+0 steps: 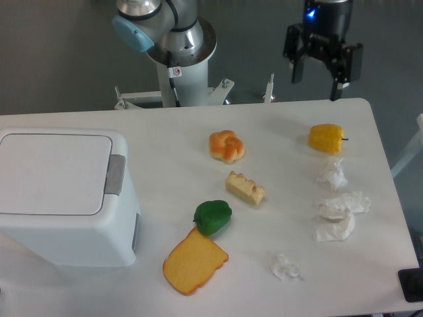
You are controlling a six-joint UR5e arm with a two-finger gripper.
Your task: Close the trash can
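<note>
Gripper (318,88), fingers spread and holding nothing, hangs above the table's (165,119) far right edge; trash can (63,198), lid down, sits left of scattered food and crumpled tissues (338,218)

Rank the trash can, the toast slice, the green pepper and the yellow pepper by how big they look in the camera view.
1. Trash can, by far the largest.
2. Toast slice.
3. Green pepper and yellow pepper look about alike; the green one sits nearer the camera, so I won't rank them.
</note>
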